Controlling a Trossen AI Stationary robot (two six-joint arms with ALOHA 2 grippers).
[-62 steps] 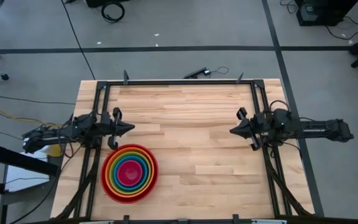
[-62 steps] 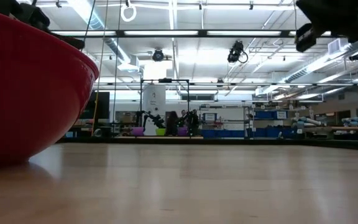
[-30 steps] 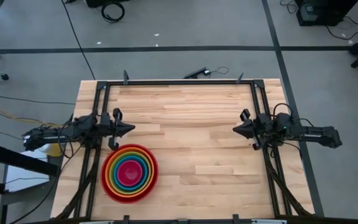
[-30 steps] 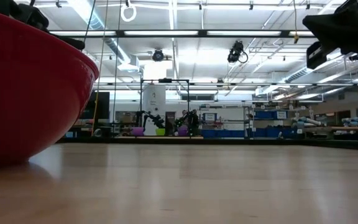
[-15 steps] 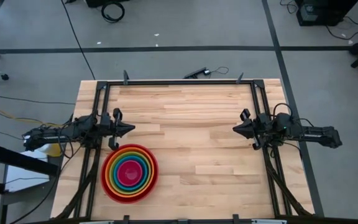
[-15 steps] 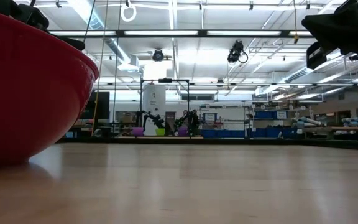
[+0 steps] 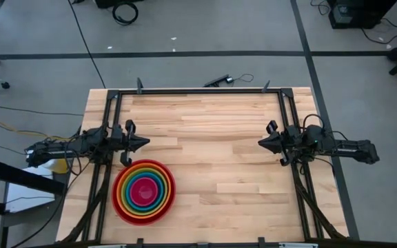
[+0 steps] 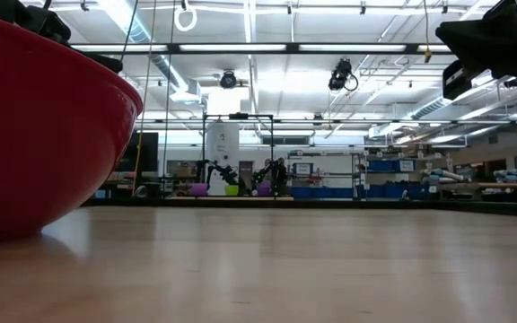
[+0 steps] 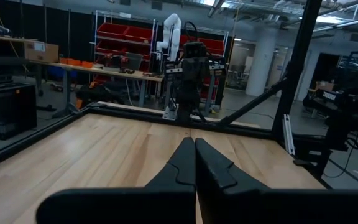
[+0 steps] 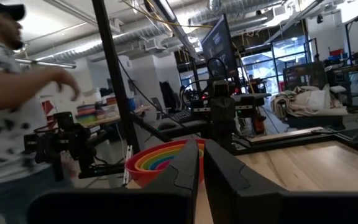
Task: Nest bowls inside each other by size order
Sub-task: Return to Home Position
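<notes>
The six bowls stand nested in one stack (image 7: 143, 191) near the table's near left: red outermost, then orange, yellow, lime green, blue, and magenta-pink in the middle. The red bowl's base rests on the table (image 8: 25, 135). The stack also shows in the right wrist view (image 10: 160, 158). My left gripper (image 7: 145, 142) is shut and empty at the left side, just beyond the stack. My right gripper (image 7: 260, 144) is shut and empty at the right side, above the table.
A black frame (image 7: 198, 91) runs along the table's far edge and down both sides. The wooden table top (image 7: 219, 158) lies between the two grippers. A person (image 10: 11, 106) stands beyond the table's near side.
My right arm has drawn back a little toward the table's right edge and then kept still. The bowls have not moved.
</notes>
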